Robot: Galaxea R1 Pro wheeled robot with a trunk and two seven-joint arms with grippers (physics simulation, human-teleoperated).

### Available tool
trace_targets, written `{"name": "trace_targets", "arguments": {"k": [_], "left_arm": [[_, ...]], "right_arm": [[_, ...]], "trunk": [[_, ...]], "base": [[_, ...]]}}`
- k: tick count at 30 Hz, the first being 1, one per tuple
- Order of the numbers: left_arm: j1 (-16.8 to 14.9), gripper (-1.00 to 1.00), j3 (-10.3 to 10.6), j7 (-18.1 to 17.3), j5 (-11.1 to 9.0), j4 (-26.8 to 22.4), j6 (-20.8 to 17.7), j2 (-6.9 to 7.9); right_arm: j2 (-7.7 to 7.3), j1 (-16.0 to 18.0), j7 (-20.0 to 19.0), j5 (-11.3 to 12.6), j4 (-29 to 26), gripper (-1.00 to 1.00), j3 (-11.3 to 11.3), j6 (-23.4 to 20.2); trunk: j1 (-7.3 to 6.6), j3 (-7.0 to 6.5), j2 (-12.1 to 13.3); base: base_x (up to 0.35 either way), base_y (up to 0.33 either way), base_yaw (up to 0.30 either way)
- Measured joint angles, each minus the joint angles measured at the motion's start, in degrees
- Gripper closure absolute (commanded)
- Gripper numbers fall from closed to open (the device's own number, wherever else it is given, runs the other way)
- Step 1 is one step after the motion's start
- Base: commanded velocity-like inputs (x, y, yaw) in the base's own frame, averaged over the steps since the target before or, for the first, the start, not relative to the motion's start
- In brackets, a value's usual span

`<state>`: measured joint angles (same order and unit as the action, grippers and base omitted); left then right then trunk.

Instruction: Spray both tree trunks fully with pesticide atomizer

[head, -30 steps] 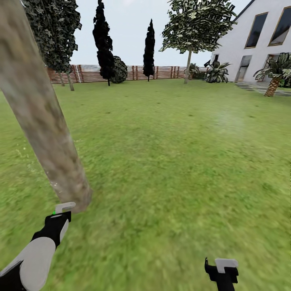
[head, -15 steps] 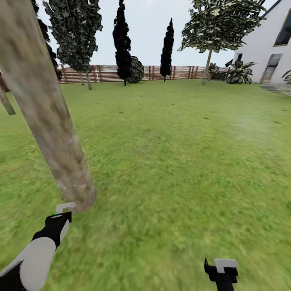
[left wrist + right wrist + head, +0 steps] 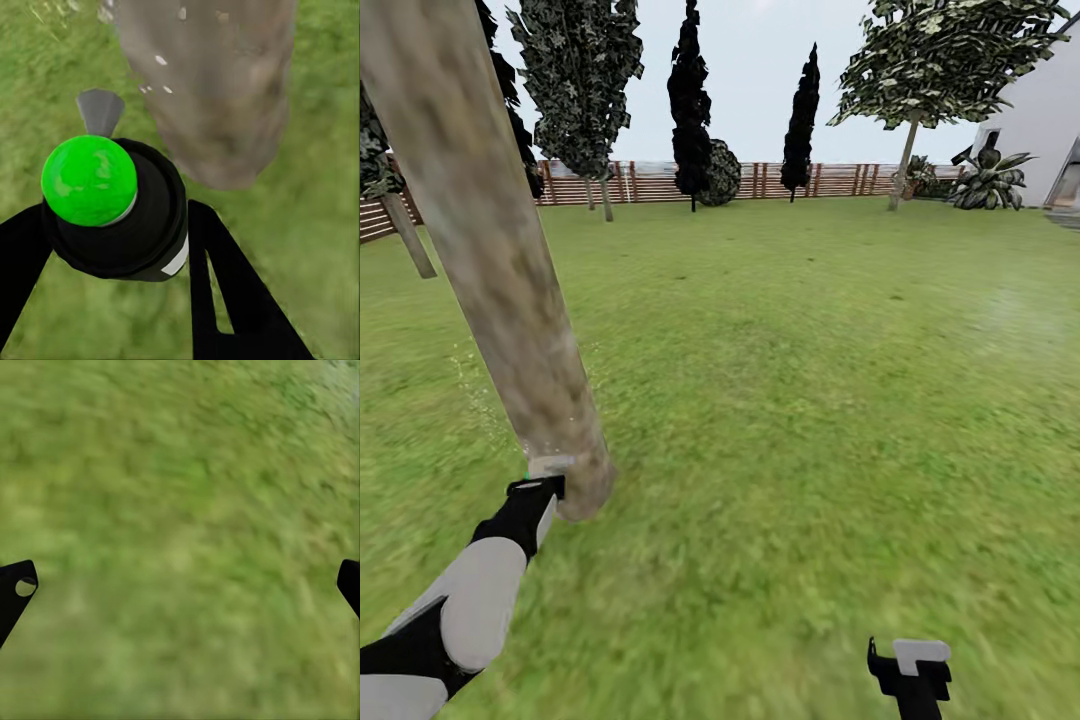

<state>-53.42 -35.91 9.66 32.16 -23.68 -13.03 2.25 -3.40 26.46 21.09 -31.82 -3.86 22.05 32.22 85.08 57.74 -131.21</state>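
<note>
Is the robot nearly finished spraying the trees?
Not yet, it seems. Done: the atomizer is off the grass, held in the left gripper. In hand: its nozzle points at the base of the near tree trunk, with white pesticide specks on the bark. Left: the trunk above looks bare, and a second tree has yet to be sprayed. The right gripper hangs open over grass.

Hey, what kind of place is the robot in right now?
Most likely a fenced garden beside a house. A wide green lawn runs back to a brown slatted wooden fence, tall trees stand along it, and a thick grey-tan tree trunk rises close to the robot.
</note>
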Motion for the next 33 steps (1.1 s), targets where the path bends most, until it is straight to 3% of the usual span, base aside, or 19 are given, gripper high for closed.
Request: {"name": "trace_targets", "arguments": {"k": [2, 3, 6, 9, 11, 13, 15, 18, 20, 22, 24, 25, 27, 30, 33], "left_arm": [[-0.28, 1.0, -0.05, -3.15, -0.15, 0.01, -0.79, 3.62], [-0.33, 1.0, -0.05, -5.26, -0.27, 0.03, -0.95, 4.74], [-1.36, 1.0, 0.01, -7.51, -0.44, 0.05, -1.1, 4.63], [-4.07, 1.0, 0.19, -7.64, -0.28, 0.04, -2.17, 2.08], [-5.41, 1.0, 0.16, -7.63, 0.03, -0.32, -4.52, 2.65], [-5.59, 1.0, 0.2, -7.73, 0.5, -3.38, -5.38, 4.16], [-5.51, 1.0, 0.34, -7.91, 0.71, -4.69, -8.71, 5.61], [-5.0, 1.0, 5.5, -8.39, 1.42, -4.09, -9.74, 4.86], [-4.9, 1.0, 8.21, -12.09, 1.61, -3.93, -9.84, 4.92], [-5.03, 1.0, 8.64, -16.19, 1.98, -3.98, -9.83, 5.83], [-5.39, 1.0, 8.59, -20.1, 2.35, -4.1, -10.23, 8.6], [-5.51, 1.0, 8.58, -21.34, 2.3, -4.51, -11.9, 9.3], [-5.99, 1.0, 9.24, -22.1, 2.2, -5.41, -14.85, 9.43], [-7.09, 1.0, 13.02, -24.88, 2.11, -6.52, -16.34, 9.8], [-7.01, 1.0, 13.55, -26.77, 2.27, -6.7, -16.42, 9.84]], "right_arm": [[-0.02, 0.0, 0.0, 0.0, 0.0, -1.0, 0.0, -0.03], [-0.02, 0.0, 0.0, 0.0, 0.0, -1.0, 0.0, -0.04], [-0.02, 0.0, 0.07, 0.02, 0.0, -1.0, 0.02, -0.05], [-0.02, 0.0, 0.09, 0.03, -0.01, -1.0, 0.03, -0.04], [-0.02, 0.0, 0.09, 0.01, -0.01, -1.0, 0.01, -0.04], [-0.02, 0.0, 0.08, 0.0, 0.0, -1.0, 0.0, -0.05], [-0.02, 0.0, 0.08, 0.0, 0.0, -1.0, 0.01, -0.05], [-0.02, 0.0, 0.05, 0.01, 0.0, -1.0, 0.01, -0.05], [-0.02, 0.0, 0.04, 0.0, 0.0, -1.0, 0.01, -0.05], [-0.02, 0.0, 0.01, 0.0, 0.0, -1.0, 0.01, -0.05], [-0.02, 0.0, 0.0, 0.0, 0.0, -1.0, 0.01, -0.05], [-0.02, 0.0, 0.0, 0.0, 0.0, -1.0, 0.01, -0.05], [-0.02, 0.0, 0.0, 0.0, 0.0, -1.0, 0.01, -0.05], [-0.02, 0.0, 0.0, 0.0, 0.0, -1.0, 0.01, -0.05], [-0.02, 0.0, 0.0, 0.0, 0.0, -1.0, 0.01, -0.05]], "trunk": [[0.0, 0.0, 0.0], [0.0, 0.0, 0.0], [0.0, 0.0, 0.0], [0.0, 0.0, 0.0], [0.0, 0.0, 0.0], [0.0, 0.0, 0.0], [0.0, 0.0, 0.0], [0.0, 0.0, 0.0], [0.0, 0.0, 0.0], [0.0, 0.0, 0.0], [0.0, 0.0, 0.0], [0.0, 0.0, 0.0], [0.0, 0.0, 0.0], [0.0, 0.0, 0.0], [0.0, 0.0, 0.0]], "base": [[0.0, 0.0, 0.0], [0.0, 0.0, 0.0], [0.0, 0.0, 0.129], [0.0, 0.0, 0.225], [0.0, 0.0, 0.054], [0.0, 0.0, 0.009], [0.0, 0.0, 0.001], [0.0, 0.0, 0.0], [0.0, 0.0, 0.0], [0.0, 0.0, 0.0], [0.0, 0.0, 0.0], [0.0, 0.0, 0.0], [0.0, 0.0, 0.0], [0.0, 0.0, 0.0], [0.0, 0.0, 0.073]]}}
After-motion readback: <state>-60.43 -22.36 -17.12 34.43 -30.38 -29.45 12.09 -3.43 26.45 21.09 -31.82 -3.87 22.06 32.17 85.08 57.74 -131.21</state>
